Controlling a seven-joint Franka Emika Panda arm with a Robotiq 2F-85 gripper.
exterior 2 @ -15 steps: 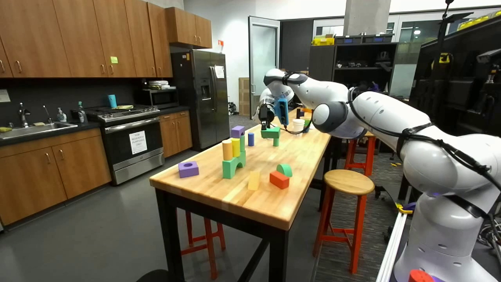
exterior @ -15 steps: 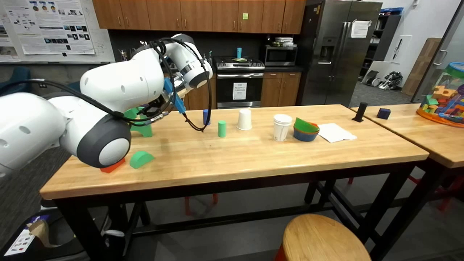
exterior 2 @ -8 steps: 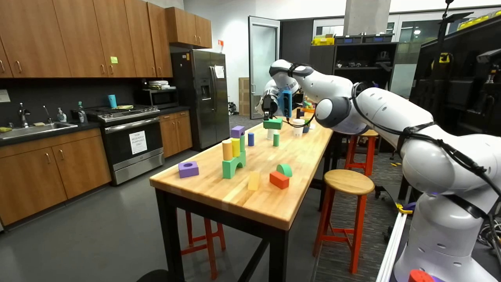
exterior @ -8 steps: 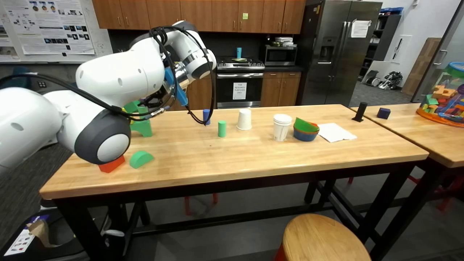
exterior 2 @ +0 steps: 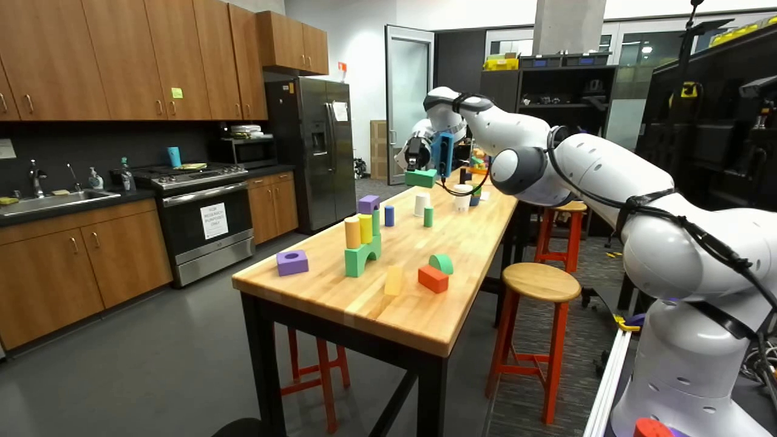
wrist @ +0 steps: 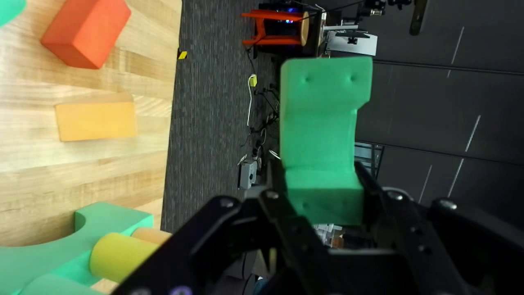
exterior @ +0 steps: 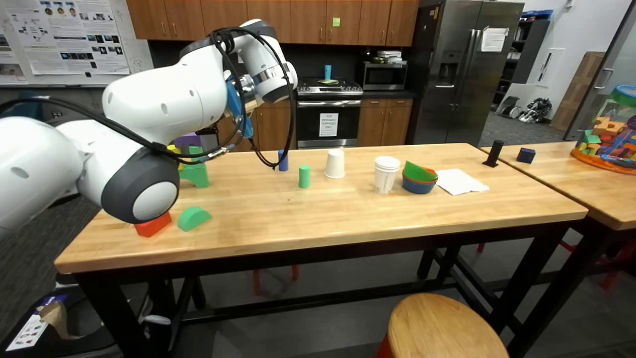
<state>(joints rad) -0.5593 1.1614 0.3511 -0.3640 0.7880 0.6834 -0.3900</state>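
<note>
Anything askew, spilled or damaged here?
Yes: the green bowl, beside the white paper, sits tipped above the blue bowl, its rim slanting rather than level. The green block in the hand shows no visible damage; I see no spill.

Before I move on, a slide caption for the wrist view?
Gripper holding a green block, with red block and orange block on the table.

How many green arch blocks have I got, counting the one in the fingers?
2. The held arch is clamped between the fingers, off the table; the tower arch stands on the table beneath the stacked blocks. The toy tub could hide more.
</note>
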